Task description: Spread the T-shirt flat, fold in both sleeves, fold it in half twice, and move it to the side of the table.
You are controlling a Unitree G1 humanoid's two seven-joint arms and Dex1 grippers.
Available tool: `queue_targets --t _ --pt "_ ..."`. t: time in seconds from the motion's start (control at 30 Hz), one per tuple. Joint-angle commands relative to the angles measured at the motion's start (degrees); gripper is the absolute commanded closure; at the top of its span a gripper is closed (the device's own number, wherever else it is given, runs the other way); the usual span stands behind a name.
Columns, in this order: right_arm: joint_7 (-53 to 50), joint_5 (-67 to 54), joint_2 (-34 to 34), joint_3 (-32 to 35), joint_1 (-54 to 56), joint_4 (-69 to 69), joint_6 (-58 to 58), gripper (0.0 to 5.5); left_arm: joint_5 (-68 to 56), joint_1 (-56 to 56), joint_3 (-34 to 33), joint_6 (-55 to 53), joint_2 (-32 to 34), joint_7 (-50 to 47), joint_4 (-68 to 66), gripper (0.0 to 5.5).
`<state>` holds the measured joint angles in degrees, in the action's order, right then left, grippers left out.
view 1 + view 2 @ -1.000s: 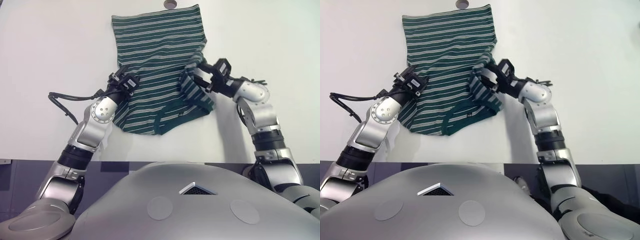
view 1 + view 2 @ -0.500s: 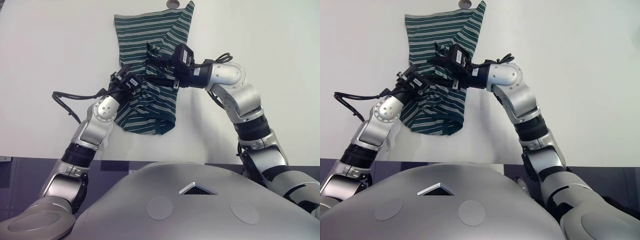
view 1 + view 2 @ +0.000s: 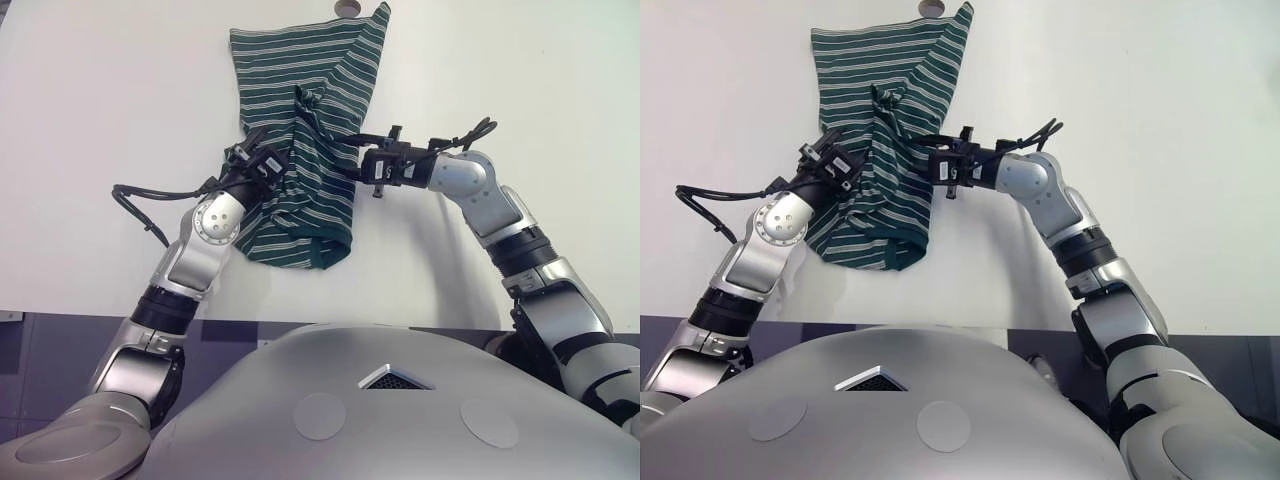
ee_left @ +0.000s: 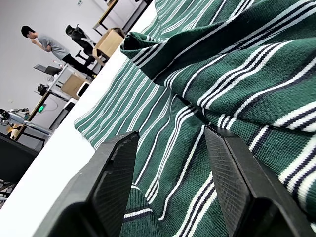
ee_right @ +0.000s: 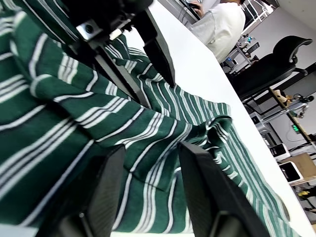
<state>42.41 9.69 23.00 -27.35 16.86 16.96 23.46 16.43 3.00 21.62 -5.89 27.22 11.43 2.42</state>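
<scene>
White bench (image 3: 520, 70) carries the scene, and the striped T-shirt (image 3: 290, 70) lies on it at the middle of the far edge, running back toward the near edge. The shirt is dark green with thin white and dark bands. Its far hem lies almost at the far edge, just beside a small round grey disc (image 3: 345, 8) set into the bench there. The shirt's right side is turned over onto the body, so the cloth is a narrow long shape with one pointed corner at the far edge. The fold ends in a small bunched knot of fabric (image 3: 305, 100) near the shirt's middle. The collar end is the part nearest the near edge. The left arm (image 3: 200, 240) comes up from the near left corner, and the left gripper (image 4: 170, 133) rests over the shirt's left edge, its two black fingers (image 4: 116, 168) set wide apart with striped cloth under and between them, gripping nothing. The right arm (image 3: 500, 215) crosses in from the right edge, and the right gripper (image 5: 150, 150) sits at the shirt's folded right edge, just below the knot, also spread wide with nothing pinched. A black cable (image 3: 135, 195) loops out from the left arm onto bare bench left of the shirt.
</scene>
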Motion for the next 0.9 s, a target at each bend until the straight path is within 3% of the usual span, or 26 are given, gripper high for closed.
queue_targets --t 0.03,0.17,0.53,0.87,0.9 --pt "4.67 -1.15 0.01 -1.77 -0.64 -1.67 -0.97 3.52 1.65 6.96 4.88 -5.18 -0.33 5.03 -8.36 3.05" --pt "4.86 1.6 -2.07 -3.46 1.46 0.69 -1.11 3.52 1.88 6.25 5.16 -5.24 -0.69 5.13 -8.55 3.05" --pt "-13.49 11.7 -6.09 -0.59 4.88 9.81 2.0 3.52 2.29 6.29 5.45 -4.73 -1.2 5.12 -8.91 3.05" --pt "-16.91 14.55 -6.66 -2.11 4.1 12.96 5.76 5.47 2.45 6.01 5.72 -4.02 -1.24 5.33 -8.95 3.03" --pt "-17.74 14.78 -6.65 -1.94 4.12 13.17 6.17 5.47 2.46 5.99 5.72 -3.98 -1.25 5.33 -8.96 3.03"
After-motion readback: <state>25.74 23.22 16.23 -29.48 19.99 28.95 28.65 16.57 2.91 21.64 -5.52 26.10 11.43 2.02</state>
